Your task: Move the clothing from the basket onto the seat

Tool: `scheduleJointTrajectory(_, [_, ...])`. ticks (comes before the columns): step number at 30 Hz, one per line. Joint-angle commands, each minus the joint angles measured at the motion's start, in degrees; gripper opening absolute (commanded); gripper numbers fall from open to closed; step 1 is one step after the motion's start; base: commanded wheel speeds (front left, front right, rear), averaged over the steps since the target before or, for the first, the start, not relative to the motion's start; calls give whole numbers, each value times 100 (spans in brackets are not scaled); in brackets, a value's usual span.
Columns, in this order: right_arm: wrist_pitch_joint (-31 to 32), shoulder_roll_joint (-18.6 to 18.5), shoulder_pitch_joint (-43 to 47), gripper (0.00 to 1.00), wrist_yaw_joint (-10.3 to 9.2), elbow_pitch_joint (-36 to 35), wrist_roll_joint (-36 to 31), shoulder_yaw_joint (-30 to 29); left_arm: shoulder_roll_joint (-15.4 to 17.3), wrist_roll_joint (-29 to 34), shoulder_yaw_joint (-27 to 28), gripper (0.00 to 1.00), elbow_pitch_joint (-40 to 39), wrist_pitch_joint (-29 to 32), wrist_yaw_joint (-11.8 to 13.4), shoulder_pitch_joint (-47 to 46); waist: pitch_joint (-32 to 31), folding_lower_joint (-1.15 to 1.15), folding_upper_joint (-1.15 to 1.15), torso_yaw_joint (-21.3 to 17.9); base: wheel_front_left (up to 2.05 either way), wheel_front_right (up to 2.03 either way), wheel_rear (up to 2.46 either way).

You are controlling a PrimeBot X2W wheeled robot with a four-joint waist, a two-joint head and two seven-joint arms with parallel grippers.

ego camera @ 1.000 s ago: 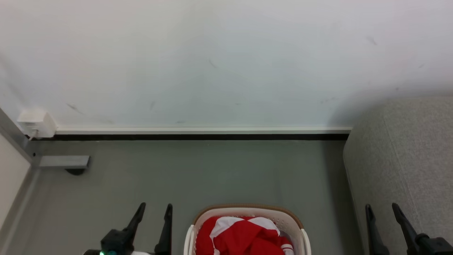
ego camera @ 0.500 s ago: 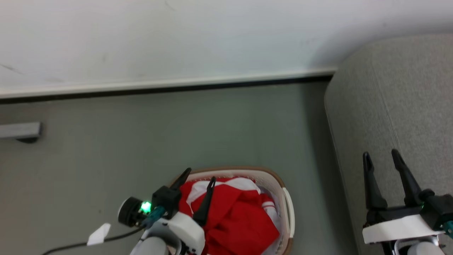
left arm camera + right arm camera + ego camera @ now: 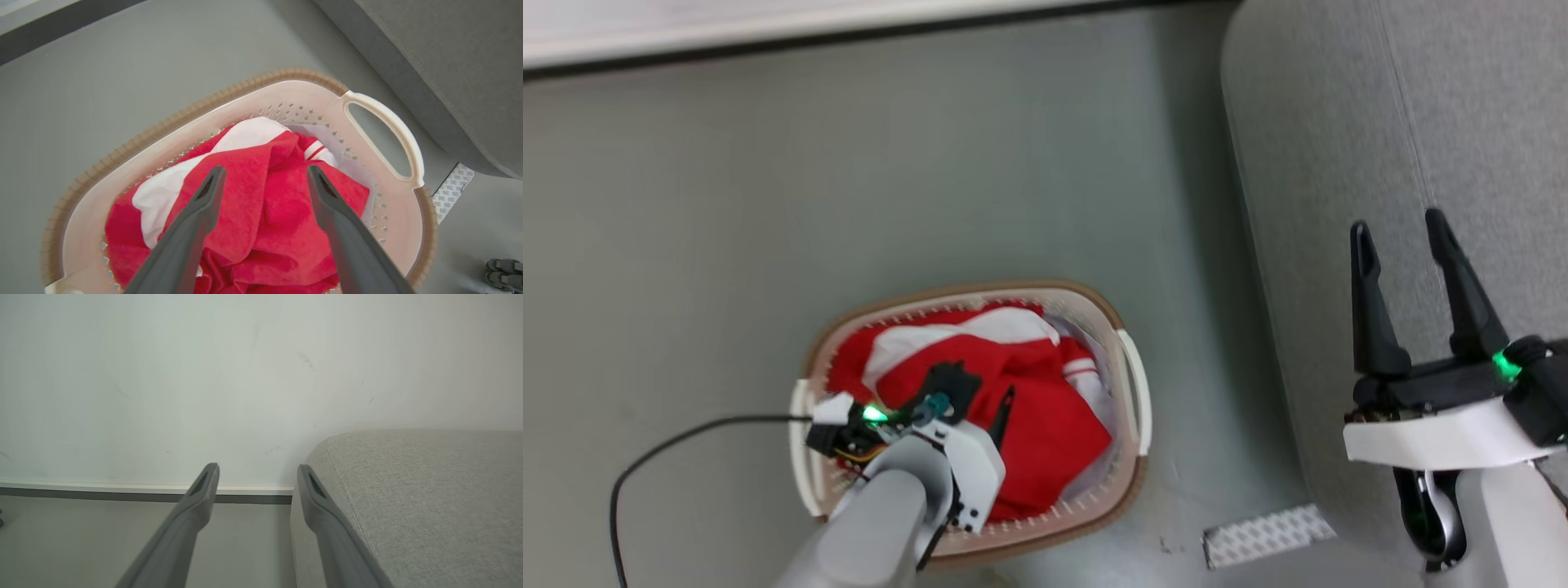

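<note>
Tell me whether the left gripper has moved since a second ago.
Yes. Judged against the basket, the left gripper has gone from outside its left side to above the clothing inside it, jaws open.

One basket [image 3: 964, 291] stands on the floor [image 3: 768, 204], with two side handles [image 3: 1137, 400], one at each end. Inside it the red-and-white clothing [image 3: 1045, 425] is bunched in a single heap. How many separate garments make it up cannot be told. One pale piece [image 3: 359, 173] shows against the basket's wall by a handle. One sofa [image 3: 1339, 122] runs along the floor's right edge. There are two end effectors, the left end effector [image 3: 265, 169] and the right end effector [image 3: 1396, 222], each with two dark fingers [image 3: 1372, 327]. One black cable hangs from the left end effector, and on the floor lies one patterned white strip [image 3: 1262, 535].
</note>
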Motion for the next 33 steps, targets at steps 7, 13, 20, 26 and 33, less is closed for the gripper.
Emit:
scheduleJointTrajectory(7, [2,38,-407,100,-14,-266,330,9,42,-167,-315,100,722,225,357,-714,884,-2,0,-487,0,0,0])
scheduleJointTrajectory(13, [2,37,-535,100,-14,-477,603,25,85,4,-322,100,1314,265,1005,-1284,1284,-2,0,-552,0,0,0])
scheduleJointTrajectory(20, [2,37,-625,100,-14,-604,760,51,140,49,-365,100,1730,294,1305,-1744,1625,-2,0,-597,0,0,0])
scheduleJointTrajectory(26, [2,34,-632,100,-14,-592,823,70,129,-1,-423,0,1858,87,1266,-1885,1685,-2,0,-612,0,0,0])
scheduleJointTrajectory(33, [3,31,-215,100,-14,-298,708,-121,33,-631,-241,0,1555,-364,973,-1331,891,-2,0,-155,0,0,0])
